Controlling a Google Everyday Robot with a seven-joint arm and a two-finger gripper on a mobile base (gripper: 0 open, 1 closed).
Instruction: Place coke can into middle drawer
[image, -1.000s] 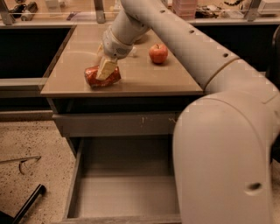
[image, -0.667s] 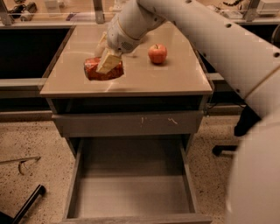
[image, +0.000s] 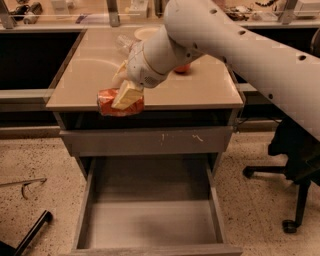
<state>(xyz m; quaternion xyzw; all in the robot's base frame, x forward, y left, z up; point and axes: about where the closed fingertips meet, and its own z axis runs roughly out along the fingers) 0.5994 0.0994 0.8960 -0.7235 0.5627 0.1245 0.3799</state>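
My gripper is shut on the coke can, a red-orange shiny can held on its side. It hangs in the air at the front edge of the cabinet top, left of centre. The pale fingers clamp across the can's right part. The middle drawer is pulled open below, a wide grey box with a smooth empty inside. The can is above and a little behind the drawer's left half.
A red apple sits on the cabinet top, mostly hidden behind my arm. A clear plastic bottle lies further back. A closed grey drawer panel with pale scratches is above the open drawer. An office chair stands at the right.
My gripper has lifted the coke can off the cabinet top and carried it forward to the front edge, over the open drawer. The arm now covers the apple.
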